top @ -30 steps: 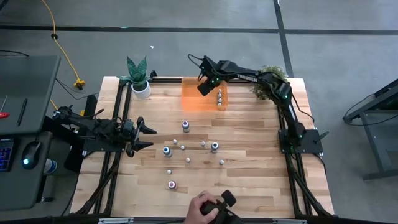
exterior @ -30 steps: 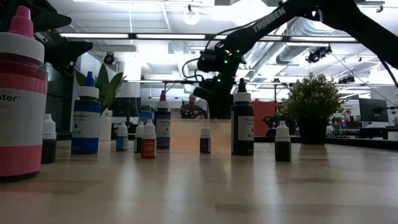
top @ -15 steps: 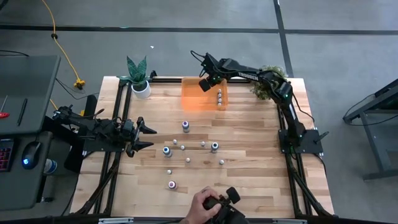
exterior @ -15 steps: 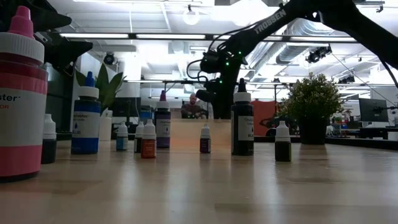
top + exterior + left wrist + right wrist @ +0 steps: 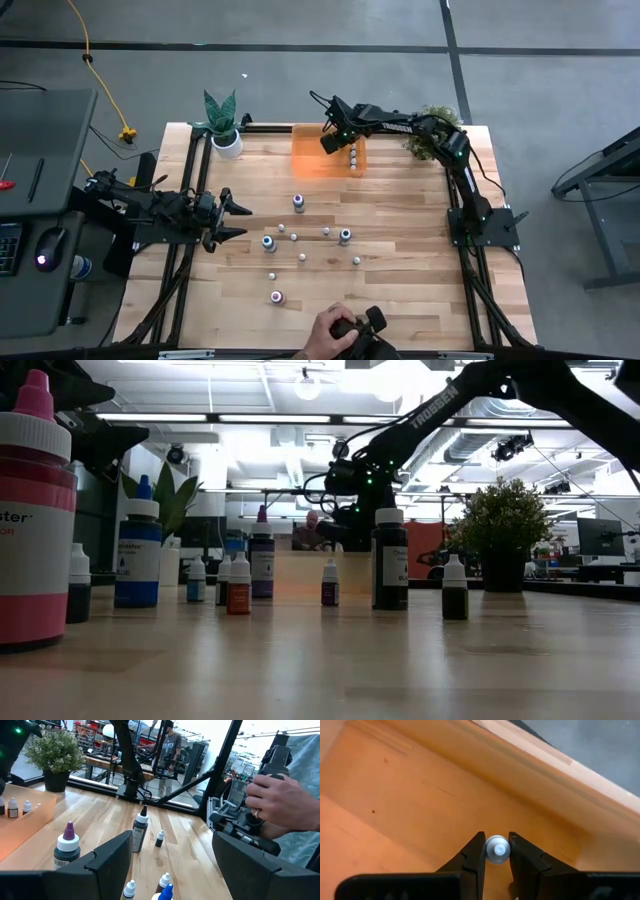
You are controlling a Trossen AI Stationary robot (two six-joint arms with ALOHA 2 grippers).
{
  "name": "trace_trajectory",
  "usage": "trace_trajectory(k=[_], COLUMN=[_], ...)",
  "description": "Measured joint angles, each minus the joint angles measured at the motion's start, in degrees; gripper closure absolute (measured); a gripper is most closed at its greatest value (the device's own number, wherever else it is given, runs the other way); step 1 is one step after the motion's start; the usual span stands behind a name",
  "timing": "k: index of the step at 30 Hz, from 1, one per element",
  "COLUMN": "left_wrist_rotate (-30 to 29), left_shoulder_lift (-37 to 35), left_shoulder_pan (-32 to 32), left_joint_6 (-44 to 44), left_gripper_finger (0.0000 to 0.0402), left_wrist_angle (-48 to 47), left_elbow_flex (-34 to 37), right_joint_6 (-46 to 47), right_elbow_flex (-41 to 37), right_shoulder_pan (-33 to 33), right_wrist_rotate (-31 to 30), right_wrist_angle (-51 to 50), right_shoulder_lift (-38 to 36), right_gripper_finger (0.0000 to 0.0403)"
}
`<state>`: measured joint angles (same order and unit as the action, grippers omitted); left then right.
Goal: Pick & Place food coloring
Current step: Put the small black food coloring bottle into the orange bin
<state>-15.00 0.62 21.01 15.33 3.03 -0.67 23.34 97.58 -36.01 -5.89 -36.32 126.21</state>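
Observation:
My right gripper (image 5: 330, 143) hangs over the orange bin (image 5: 310, 160) at the table's far edge, shut on a small food coloring bottle whose white ribbed cap (image 5: 497, 849) shows from above. A few small bottles (image 5: 352, 155) stand in the bin's right part. More food coloring bottles stand upright mid-table: a purple-capped one (image 5: 298, 202), a blue one (image 5: 268, 243), a dark one (image 5: 344, 237), a pink one (image 5: 275, 297) and several tiny droppers. My left gripper (image 5: 235, 220) waits open at the table's left side, pointing level. My right gripper pinches the bottle's white cap (image 5: 497, 849) between its two fingertips (image 5: 476, 854), one on each side. The fingers slant steeply down from above. The bottle's body hangs hidden below the cap, over the bin's floor; whether it stands on the floor I cannot tell.
A potted plant with a white pot (image 5: 226, 140) stands at the far left corner, a bushy plant (image 5: 430, 135) at the far right. A person's hand (image 5: 335, 335) holds a controller at the near edge. Bare wood lies right of the bottles.
My right gripper has sunk toward the orange bin's floor with the small bottle and has rolled a little about its own axis. It has stayed shut on the cap. The person's hand at the near edge has shifted slightly.

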Motion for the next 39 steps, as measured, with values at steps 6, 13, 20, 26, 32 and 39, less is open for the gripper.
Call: trace_trajectory(k=[6,13,20,26,32,39], left_wrist_rotate=[0.00,0.00,0.00,0.00,0.00,0.00], left_shoulder_lift=[0.00,0.00,0.00,-0.02,-0.01,-0.01], left_shoulder_pan=[0.00,-0.01,0.00,0.00,-0.01,-0.01], left_joint_6=[0.00,0.00,0.00,0.00,0.00,0.00], left_gripper_finger=[0.0130,0.0130,0.0130,0.0130,0.0130,0.0130], left_wrist_angle=[0.00,0.00,0.00,0.00,0.00,0.00], left_elbow_flex=[0.00,0.00,0.00,0.00,0.00,0.00], right_joint_6=[-0.27,-0.40,-0.22,0.13,0.21,0.21], right_elbow_flex=[0.02,0.02,0.02,0.02,0.02,0.02], right_shoulder_pan=[0.00,-0.02,-0.35,-0.35,-0.35,-0.35], right_wrist_rotate=[-1.96,-3.32,-4.49,-4.45,-4.12,-3.82], right_wrist_angle=[0.20,-0.24,-1.08,-1.13,-1.30,-2.09], right_shoulder_lift=[-0.11,-0.13,-0.13,-0.17,-0.17,-0.17], right_gripper_finger=[0.0337,0.0337,0.0337,0.0336,0.0336,0.0336])
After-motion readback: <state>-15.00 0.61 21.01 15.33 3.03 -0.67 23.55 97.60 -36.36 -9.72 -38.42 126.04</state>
